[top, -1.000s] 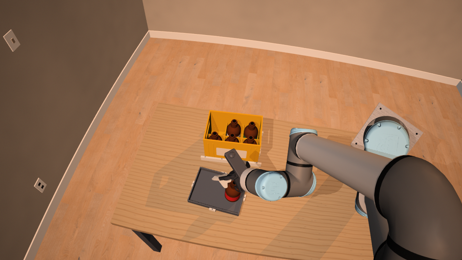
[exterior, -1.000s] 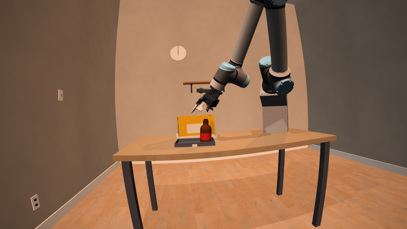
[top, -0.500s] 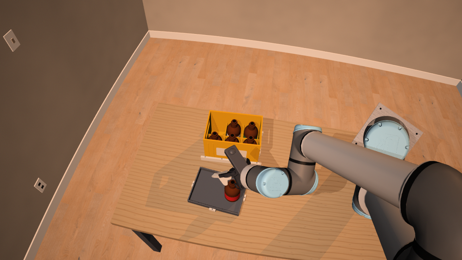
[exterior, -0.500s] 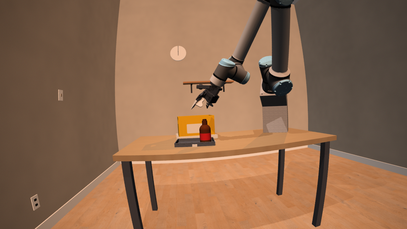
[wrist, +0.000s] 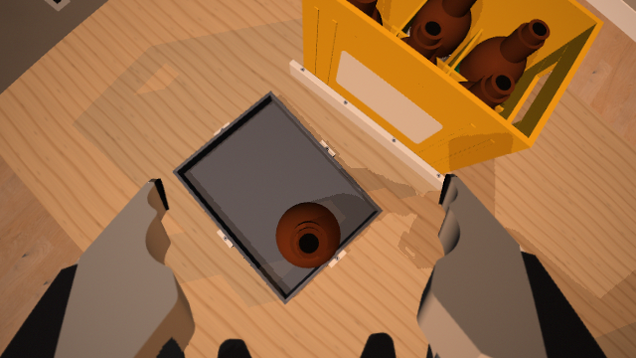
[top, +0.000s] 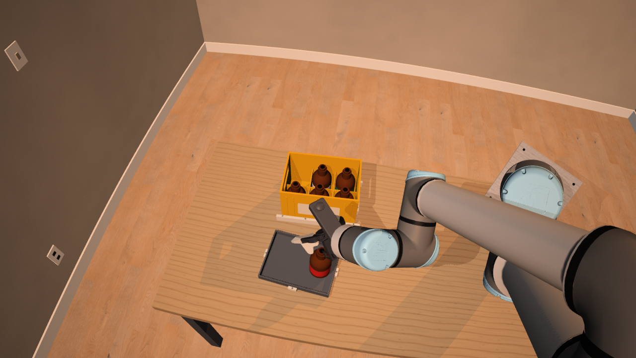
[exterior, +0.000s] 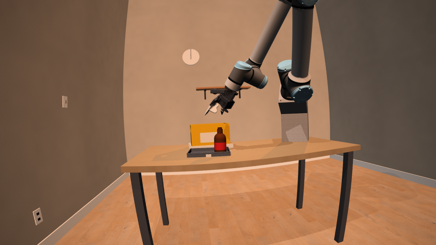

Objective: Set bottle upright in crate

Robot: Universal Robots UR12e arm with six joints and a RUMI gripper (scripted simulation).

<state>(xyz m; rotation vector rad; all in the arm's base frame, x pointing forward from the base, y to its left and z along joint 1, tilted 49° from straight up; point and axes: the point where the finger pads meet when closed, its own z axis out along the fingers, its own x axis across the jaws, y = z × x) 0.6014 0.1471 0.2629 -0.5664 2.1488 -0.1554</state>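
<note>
Brown bottle [top: 320, 260] [exterior: 220, 138] [wrist: 308, 219], red label [top: 319, 271] [exterior: 220, 146]; yellow crate [top: 291, 204] [exterior: 195, 134] [wrist: 320, 50]; grey tray [top: 284, 258] [exterior: 198, 154] [wrist: 248, 169].

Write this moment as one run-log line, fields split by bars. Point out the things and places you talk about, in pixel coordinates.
gripper [top: 311, 242] [exterior: 215, 111] [wrist: 306, 178]: open, above tray [top: 284, 254] [exterior: 198, 150] [wrist: 253, 154] | bottle [top: 320, 263] [exterior: 220, 143] [wrist: 308, 219]: upright on tray | crate [top: 288, 205] [exterior: 195, 134] [wrist: 368, 65]: five bottles seen | placing: not done

Btl [top: 319, 265] [exterior: 220, 144] [wrist: 308, 236] on tray [top: 284, 262] [exterior: 198, 154] [wrist: 238, 164], crate [top: 288, 202] [exterior: 195, 135] [wrist: 388, 94] just behind tray w/ btls in.

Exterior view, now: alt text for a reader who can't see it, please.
A brown bottle with a red label stands upright on a dark tray, in front of a yellow crate. Above them hangs the robot arm's open gripper, holding nothing.
</note>
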